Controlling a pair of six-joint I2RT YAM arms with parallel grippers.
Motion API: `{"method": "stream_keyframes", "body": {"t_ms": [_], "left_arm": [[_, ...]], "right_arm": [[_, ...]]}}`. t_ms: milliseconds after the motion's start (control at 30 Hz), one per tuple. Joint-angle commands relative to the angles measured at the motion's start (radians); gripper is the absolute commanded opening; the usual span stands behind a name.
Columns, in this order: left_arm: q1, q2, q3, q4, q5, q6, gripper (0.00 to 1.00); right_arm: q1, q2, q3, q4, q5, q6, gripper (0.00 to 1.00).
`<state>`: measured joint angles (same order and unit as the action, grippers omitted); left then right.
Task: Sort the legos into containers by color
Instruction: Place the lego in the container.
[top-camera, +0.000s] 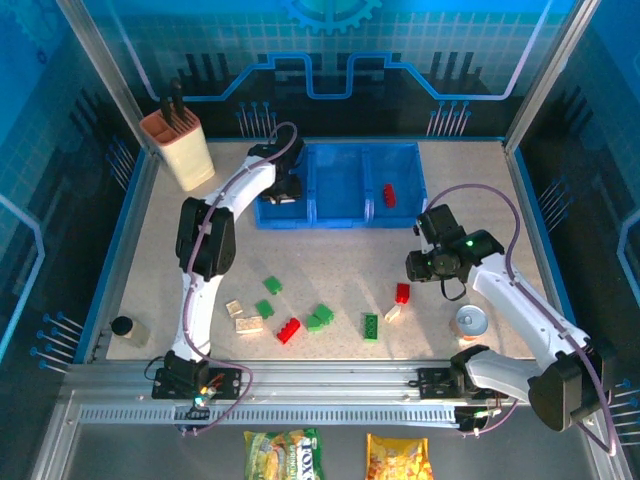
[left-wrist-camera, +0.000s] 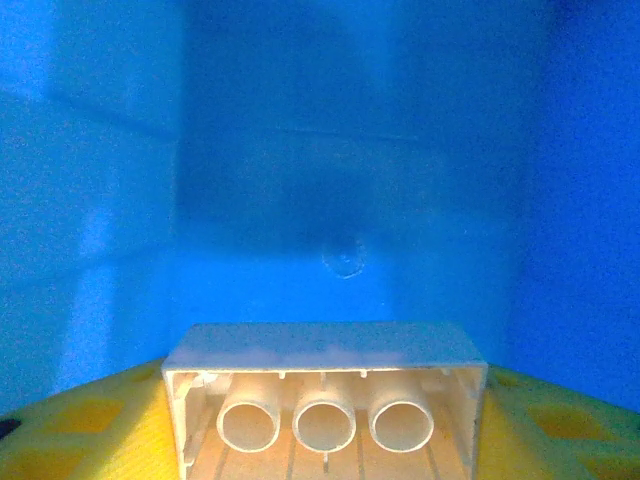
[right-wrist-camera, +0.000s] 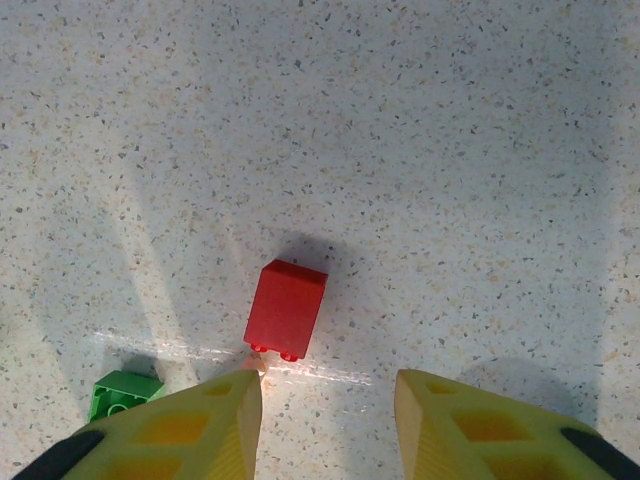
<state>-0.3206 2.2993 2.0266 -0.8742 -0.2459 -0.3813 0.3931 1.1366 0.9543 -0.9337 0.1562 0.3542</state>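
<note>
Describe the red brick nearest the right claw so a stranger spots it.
From the right bin of the blue plastic three-bin tray, come toward the near edge of the table. The red plastic brick lies there. Its closest neighbours are a cream brick and a green brick.

Partly out of sight
From above, my left arm hides much of the left bin; the cream brick runs off my left camera's bottom edge; one finger of my right gripper covers part of a green brick.
</note>
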Motion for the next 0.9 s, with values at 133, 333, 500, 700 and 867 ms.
{"method": "stream_keyframes", "body": {"t_ms": [133,333,500,700,867], "left_arm": [[0.015,0.071,0.095,0.023,0.012,0.053,0.57],[0.024,0.118,0.146,0.036,0.029,0.081,0.57],[0.029,0.158,0.197,0.014,0.041,0.092,0.57],[0.028,0.173,0.204,0.017,0.062,0.093,0.58],[0.029,0.174,0.225,0.004,0.068,0.091,0.61]], "right_arm": [[0.014,0.003,-0.011,-0.010,0.016,-0.014,0.41],[0.027,0.008,-0.012,-0.013,0.025,-0.010,0.41],[0.036,0.017,-0.010,-0.016,0.031,-0.008,0.41],[0.042,0.024,-0.008,-0.019,0.037,-0.005,0.41],[0.046,0.022,-0.006,-0.022,0.046,-0.002,0.41]]}}
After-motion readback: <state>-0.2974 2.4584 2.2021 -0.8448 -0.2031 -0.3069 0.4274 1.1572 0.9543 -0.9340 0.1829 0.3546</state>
